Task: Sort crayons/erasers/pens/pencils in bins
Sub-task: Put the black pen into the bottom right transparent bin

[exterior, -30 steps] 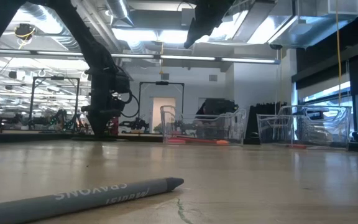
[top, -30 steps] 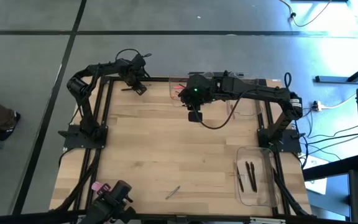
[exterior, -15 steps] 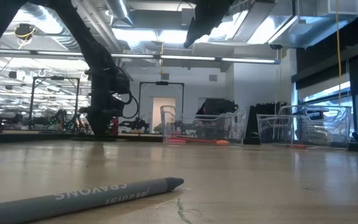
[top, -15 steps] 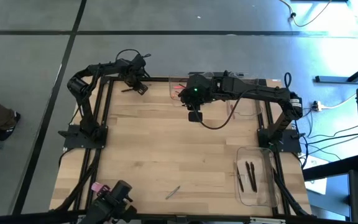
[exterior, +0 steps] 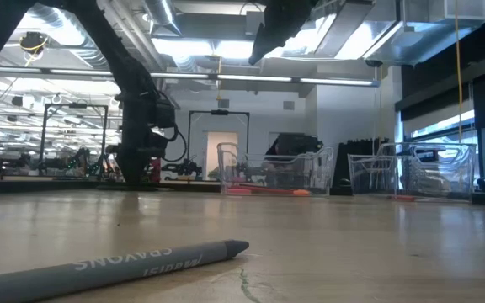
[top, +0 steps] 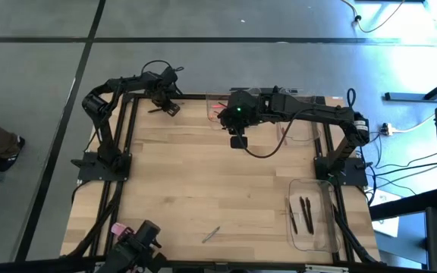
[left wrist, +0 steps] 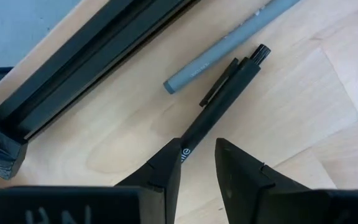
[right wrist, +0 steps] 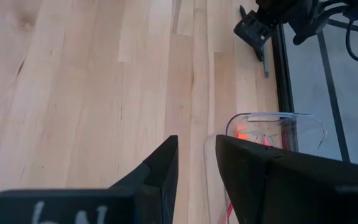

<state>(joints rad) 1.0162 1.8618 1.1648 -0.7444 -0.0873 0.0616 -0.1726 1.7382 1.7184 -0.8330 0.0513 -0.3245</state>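
Left gripper [left wrist: 197, 163] low over the table's far-left corner, fingers apart astride a black pen [left wrist: 222, 106], grey crayon [left wrist: 229, 45] just beside it, right gripper [right wrist: 194, 163] part open, empty, raised near the far bin [right wrist: 275, 127]

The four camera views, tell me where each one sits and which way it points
High view: overhead, straight down; both arms, table.
Low view: tabletop height, level across; grey crayon nearest, arms above.
Left wrist view: on the left arm, facing down; left gripper open over a black pen.
Right wrist view: on the right arm; right gripper, clear bin.
Shared: the right wrist and high views both show the left gripper.
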